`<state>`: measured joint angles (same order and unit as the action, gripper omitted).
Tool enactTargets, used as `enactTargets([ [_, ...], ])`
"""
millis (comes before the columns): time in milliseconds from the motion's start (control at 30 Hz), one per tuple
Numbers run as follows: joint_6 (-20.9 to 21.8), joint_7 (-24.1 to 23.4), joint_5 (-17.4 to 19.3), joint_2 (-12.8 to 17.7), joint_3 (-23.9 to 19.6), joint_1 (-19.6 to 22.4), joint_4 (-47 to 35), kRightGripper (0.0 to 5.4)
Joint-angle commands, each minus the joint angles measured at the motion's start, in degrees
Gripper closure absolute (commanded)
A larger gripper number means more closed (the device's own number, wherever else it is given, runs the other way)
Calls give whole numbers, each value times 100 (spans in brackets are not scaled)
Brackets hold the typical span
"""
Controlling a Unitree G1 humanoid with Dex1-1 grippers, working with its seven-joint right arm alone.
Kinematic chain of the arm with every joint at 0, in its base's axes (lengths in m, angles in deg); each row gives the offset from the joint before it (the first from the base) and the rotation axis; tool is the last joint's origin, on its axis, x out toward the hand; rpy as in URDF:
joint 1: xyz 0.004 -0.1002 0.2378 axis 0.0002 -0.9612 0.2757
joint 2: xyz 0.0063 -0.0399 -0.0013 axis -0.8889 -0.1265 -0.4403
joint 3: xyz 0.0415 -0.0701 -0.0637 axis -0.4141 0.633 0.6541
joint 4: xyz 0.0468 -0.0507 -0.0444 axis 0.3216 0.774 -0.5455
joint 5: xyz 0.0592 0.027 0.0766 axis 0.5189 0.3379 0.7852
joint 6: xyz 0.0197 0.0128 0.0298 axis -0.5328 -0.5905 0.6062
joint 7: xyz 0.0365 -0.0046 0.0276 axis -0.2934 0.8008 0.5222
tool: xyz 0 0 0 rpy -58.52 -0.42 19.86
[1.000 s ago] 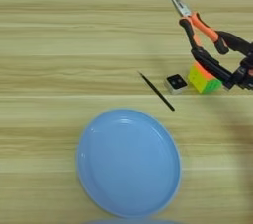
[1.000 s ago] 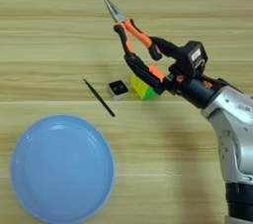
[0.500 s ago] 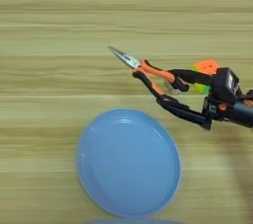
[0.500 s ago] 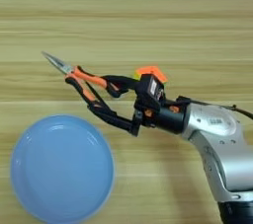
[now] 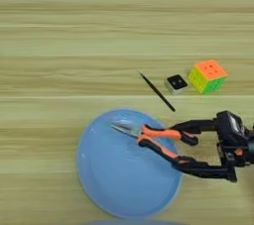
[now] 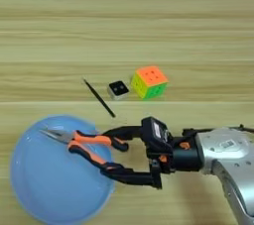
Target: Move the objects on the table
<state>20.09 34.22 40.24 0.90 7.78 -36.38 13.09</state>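
The large light-blue plate lies near the front of the wooden table. The orange-and-black pliers stretch across the plate's right half, with the metal nose pointing left and low over the plate. My right gripper reaches in from the right. Its two black fingers are set wide on the outside of the spread handles, shut on them. The silver forearm shows behind it. The thin black stick lies slanted on the wood just beyond the plate's far rim.
A colourful puzzle cube with an orange top stands right of the stick, and a small black-and-white block sits between them. Bare wood stretches across the far half and the left of the table.
My gripper has carried the pliers down and left, from above the cube to over the plate. Their nose has swung from pointing up to pointing left. The cube, block and stick are uncovered again.
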Motion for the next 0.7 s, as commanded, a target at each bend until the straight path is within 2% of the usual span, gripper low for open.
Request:
enactTargets([
  [33, 114, -192, -61, 118, 1, 265, -143, 192],
  [367, 16, -415, -366, -223, 619, 532, 139, 192],
  [700, 109, -471, -697, -324, 1044, 574, 283, 192],
])
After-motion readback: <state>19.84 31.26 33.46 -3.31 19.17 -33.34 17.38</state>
